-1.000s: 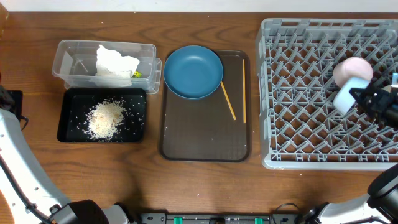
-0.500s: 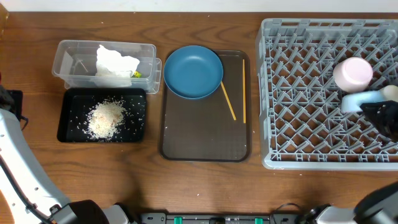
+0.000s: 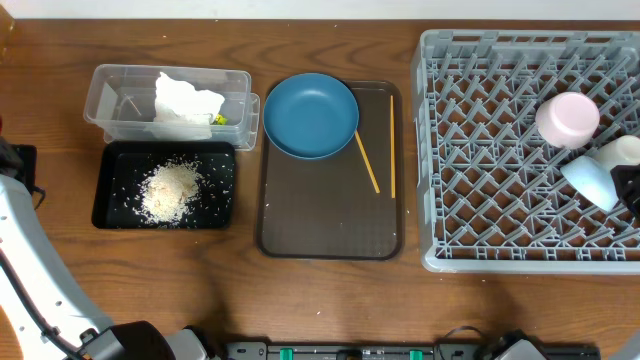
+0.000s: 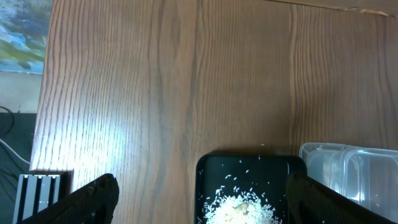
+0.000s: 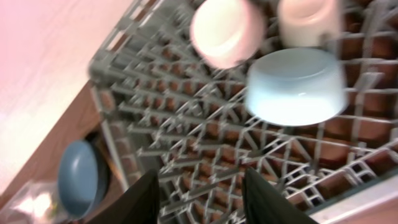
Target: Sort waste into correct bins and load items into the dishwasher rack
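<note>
The grey dishwasher rack (image 3: 500, 150) holds an upturned white bowl (image 3: 567, 118), a light blue bowl (image 3: 590, 181) and a small pale cup (image 3: 621, 150). My right gripper (image 5: 199, 199) is open and empty, pulled back from the light blue bowl (image 5: 297, 87); only its tip shows at the overhead view's right edge (image 3: 632, 186). A dark blue plate (image 3: 311, 115) and two chopsticks (image 3: 366, 160) lie on the brown tray. White tissue (image 3: 185, 97) and a wrapper bit (image 3: 218, 119) sit in the clear tub (image 3: 110, 95). Rice (image 3: 170, 188) lies in the black tray (image 3: 115, 205). My left gripper (image 4: 202, 202) is open at the table's left edge, left of the black tray (image 4: 249, 168).
The brown serving tray (image 3: 330, 220) lies between the bins and the rack. The clear tub (image 4: 351, 174) touches the black tray's far side. A small black block (image 3: 18, 160) sits at the table's left edge beside my left arm (image 3: 25, 250).
My right gripper let go of the light blue bowl, which now rests in the rack beside the cup. The gripper drew back to the right, nearly out of the overhead view.
</note>
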`<state>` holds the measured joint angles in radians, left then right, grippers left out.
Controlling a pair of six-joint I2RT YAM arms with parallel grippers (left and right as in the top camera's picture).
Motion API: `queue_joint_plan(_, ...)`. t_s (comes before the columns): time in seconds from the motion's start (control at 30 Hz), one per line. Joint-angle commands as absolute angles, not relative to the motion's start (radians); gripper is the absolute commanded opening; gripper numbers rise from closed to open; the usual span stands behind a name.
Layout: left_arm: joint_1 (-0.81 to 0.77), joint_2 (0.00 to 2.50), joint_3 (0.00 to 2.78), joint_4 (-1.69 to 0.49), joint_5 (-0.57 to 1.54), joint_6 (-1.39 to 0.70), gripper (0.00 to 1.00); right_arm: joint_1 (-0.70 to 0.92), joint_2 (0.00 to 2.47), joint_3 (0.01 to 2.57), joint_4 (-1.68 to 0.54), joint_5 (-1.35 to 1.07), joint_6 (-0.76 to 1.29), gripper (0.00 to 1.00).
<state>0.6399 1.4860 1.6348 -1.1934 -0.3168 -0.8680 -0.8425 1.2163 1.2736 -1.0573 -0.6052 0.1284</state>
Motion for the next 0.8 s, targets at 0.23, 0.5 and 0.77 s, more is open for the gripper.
queue_joint_plan(0.23,0.644,1.494,1.64,-1.196,-0.326,-0.877,0.89,-0.742,1.333,1.241,-0.878,-0.113,0.434,0.15)
queue_joint_plan(0.5,0.644,1.494,1.64,-1.196,-0.326,-0.877,0.89,-0.709,1.546,1.241,-0.677,-0.057,0.434,0.01)
queue_joint_plan(0.77,0.644,1.494,1.64,-1.196,-0.326,-0.877,0.89,-0.63,1.686,1.241,-0.609,-0.059,0.403,0.01)
